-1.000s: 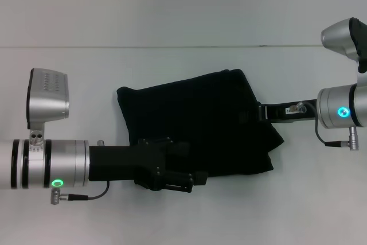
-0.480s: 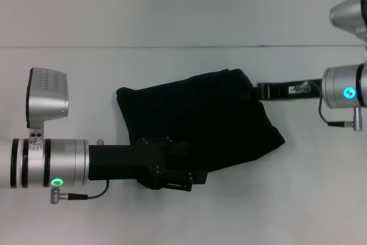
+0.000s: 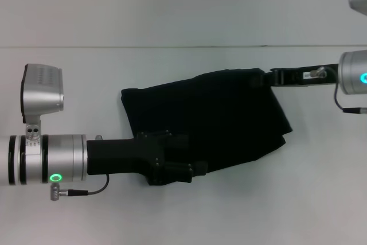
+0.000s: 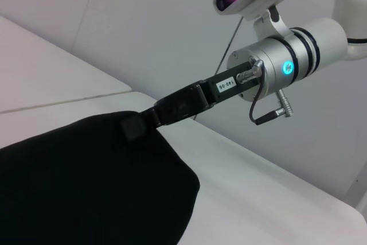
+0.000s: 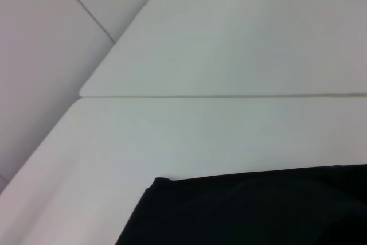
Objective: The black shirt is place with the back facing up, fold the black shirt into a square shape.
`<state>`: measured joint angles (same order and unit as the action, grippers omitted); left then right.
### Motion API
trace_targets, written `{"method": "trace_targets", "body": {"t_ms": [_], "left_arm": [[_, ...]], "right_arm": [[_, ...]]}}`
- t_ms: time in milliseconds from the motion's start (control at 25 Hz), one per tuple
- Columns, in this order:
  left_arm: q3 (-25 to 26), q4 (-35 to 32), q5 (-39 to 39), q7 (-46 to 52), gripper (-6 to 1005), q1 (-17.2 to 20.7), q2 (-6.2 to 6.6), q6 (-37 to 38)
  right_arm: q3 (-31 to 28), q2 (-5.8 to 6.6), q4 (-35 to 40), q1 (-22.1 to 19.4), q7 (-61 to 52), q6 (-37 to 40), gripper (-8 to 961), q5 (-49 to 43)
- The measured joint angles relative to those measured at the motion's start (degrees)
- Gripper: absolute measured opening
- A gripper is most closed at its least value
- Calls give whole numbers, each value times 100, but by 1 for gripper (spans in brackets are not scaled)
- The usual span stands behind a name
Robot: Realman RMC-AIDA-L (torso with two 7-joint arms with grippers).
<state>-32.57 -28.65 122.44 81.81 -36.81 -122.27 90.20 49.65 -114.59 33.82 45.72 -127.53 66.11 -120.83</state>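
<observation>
The black shirt (image 3: 215, 116) lies as a folded, bunched slab in the middle of the white table, and it also shows in the left wrist view (image 4: 86, 182) and the right wrist view (image 5: 258, 210). My left gripper (image 3: 192, 170) rests over the shirt's near-left edge, black against black cloth. My right gripper (image 3: 265, 78) is at the shirt's far-right corner, shut on the cloth. In the left wrist view the right gripper (image 4: 135, 128) pinches that corner, which is drawn taut toward it.
The white table (image 3: 183, 216) surrounds the shirt on all sides. A thin seam (image 3: 172, 47) runs across the table beyond the shirt. Nothing else stands on the surface.
My right gripper has moved up, lifting the shirt's far-right corner with it. The left arm has shifted slightly left; its gripper stays on the near edge.
</observation>
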Motion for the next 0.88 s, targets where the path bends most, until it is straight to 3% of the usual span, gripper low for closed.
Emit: {"method": "trace_targets", "body": {"t_ms": [440, 720, 880], "left_arm": [[50, 0, -135, 67, 949, 63, -24, -35], [506, -1, -439, 543, 949, -3, 58, -457], [609, 0, -580, 1283, 949, -111, 92, -1258]], "right_arm": [[14, 52, -342, -232, 112, -291, 117, -24], [-245, 54, -213, -431, 332, -263, 137, 74], [-514, 207, -207, -454, 277, -101, 307, 77]]}}
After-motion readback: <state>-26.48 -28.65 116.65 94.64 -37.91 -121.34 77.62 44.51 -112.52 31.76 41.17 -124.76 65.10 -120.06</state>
